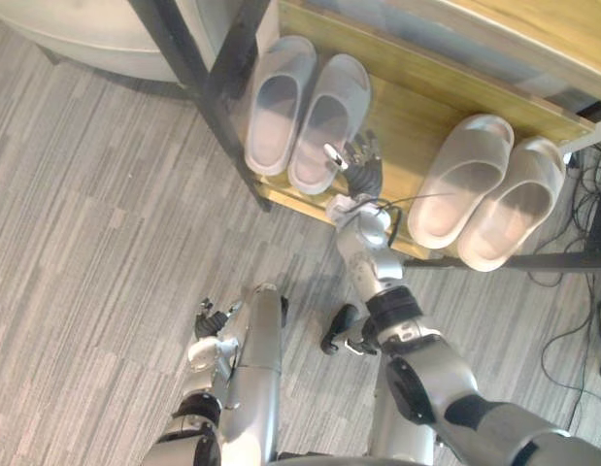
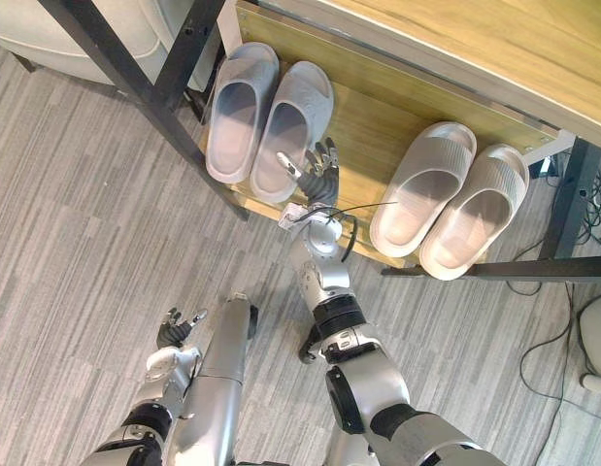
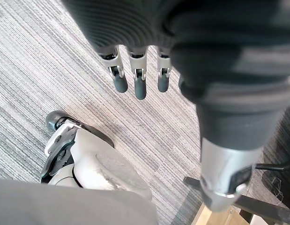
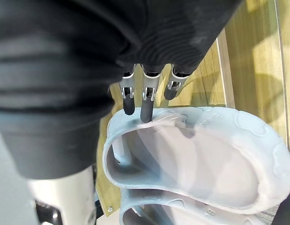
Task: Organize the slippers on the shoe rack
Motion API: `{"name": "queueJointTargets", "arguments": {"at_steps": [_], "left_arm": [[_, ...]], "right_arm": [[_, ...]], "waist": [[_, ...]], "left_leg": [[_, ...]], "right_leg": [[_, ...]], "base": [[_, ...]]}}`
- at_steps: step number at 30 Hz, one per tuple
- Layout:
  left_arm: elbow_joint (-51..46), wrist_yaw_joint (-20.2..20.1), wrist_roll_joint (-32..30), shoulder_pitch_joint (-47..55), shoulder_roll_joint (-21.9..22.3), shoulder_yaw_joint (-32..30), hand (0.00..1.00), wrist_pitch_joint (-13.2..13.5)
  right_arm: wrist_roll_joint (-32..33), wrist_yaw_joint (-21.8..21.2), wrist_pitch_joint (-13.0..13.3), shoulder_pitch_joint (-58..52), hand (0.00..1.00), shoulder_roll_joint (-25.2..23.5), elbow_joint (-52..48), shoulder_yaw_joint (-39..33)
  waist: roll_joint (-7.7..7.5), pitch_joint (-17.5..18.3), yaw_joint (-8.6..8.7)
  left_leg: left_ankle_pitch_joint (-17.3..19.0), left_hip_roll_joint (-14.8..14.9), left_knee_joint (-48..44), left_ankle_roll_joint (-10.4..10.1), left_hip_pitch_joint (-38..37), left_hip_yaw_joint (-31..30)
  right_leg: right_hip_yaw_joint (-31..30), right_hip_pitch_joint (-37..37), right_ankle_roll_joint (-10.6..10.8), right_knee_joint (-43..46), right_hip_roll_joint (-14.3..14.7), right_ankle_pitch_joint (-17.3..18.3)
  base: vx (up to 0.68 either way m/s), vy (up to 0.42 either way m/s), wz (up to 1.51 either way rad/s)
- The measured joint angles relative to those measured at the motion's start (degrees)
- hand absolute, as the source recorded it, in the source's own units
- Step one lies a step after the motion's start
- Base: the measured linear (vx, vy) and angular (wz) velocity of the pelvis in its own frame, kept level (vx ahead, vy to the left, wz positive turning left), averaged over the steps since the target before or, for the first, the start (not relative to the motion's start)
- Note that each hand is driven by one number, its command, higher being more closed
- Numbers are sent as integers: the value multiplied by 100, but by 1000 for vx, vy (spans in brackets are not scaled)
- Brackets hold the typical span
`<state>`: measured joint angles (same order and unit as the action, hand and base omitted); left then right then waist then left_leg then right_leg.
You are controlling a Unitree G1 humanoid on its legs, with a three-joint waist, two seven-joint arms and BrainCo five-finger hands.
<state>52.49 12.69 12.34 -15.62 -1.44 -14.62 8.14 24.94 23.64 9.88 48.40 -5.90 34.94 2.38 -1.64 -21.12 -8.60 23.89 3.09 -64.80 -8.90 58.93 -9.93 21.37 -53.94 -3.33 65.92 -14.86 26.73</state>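
A: Where do the slippers stand?
B: Both pairs sit on the low wooden shelf point(image 1: 407, 131) of the black-framed shoe rack, toes pointing inward. The pale grey pair of moulded foam slippers point(image 1: 279, 102) is at the upper middle of the head view. The cream pair of moulded foam slippers point(image 1: 460, 180) is at the right, well apart from it.
A: And the hands?
B: The right hand point(image 1: 363, 167) is at the heel end of the right grey slipper point(image 4: 205, 164). In its wrist view the fingers point(image 4: 145, 101) are straight, with their tips touching the slipper's raised rim and clasping nothing. The left hand point(image 2: 174, 328) hangs low at the lower left over the striped grey carpet point(image 1: 86, 214), fingers loose and empty.
A: How would that slipper handle?
B: I'd judge it light, springy and all one piece of foam, smooth enough to slide on the wood. A nudge from straight fingers should shift it, though it might skid or twist against its twin. For a lift, the thick toe strap or the heel rim, pinched between thumb and fingers, looks best, and nothing there seems fragile.
A: Much left to do?
B: It looks nearly tidy; perhaps the grey pair only needs squaring
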Motion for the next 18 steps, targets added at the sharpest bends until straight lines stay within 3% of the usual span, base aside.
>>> {"name": "queueJointTargets", "arguments": {"at_steps": [5,11,14,16,18], "left_arm": [[5,60,2,-6,2,-3,0,-1],[6,64,14,-20,64,-17,0,-2],[-4,43,13,81,105,-18,0,-1],[-12,-56,-5,221,107,-20,0,2],[-9,-80,-118,351,67,-2,0,-5]], "right_arm": [[-80,71,-43,66,0,2,42,0],[-750,65,-360,-141,0,145,-187,4],[-1143,35,-386,-801,0,153,-961,15],[-1410,-27,-382,-1432,0,192,-1550,103],[-1596,-84,-380,-1956,0,212,-1942,239]], "waist": [[5,-3,0],[55,-39,21],[63,-49,43],[54,-67,160],[44,-73,210]], "left_leg": [[-16,8,0,-2,-8,4],[-21,29,60,7,-290,61],[-27,134,242,22,-619,136],[-43,184,452,51,-1002,252],[-43,264,668,68,-1344,340]], "right_leg": [[-2,1,5,4,1,2],[-49,252,-36,-50,23,-24],[-66,551,53,-279,121,-59],[-139,853,96,-500,189,-110],[-157,1161,45,-740,255,-203]], "base": [[0,7,0],[5,14,-1],[29,18,-15],[38,19,-16],[51,20,-17]]}}
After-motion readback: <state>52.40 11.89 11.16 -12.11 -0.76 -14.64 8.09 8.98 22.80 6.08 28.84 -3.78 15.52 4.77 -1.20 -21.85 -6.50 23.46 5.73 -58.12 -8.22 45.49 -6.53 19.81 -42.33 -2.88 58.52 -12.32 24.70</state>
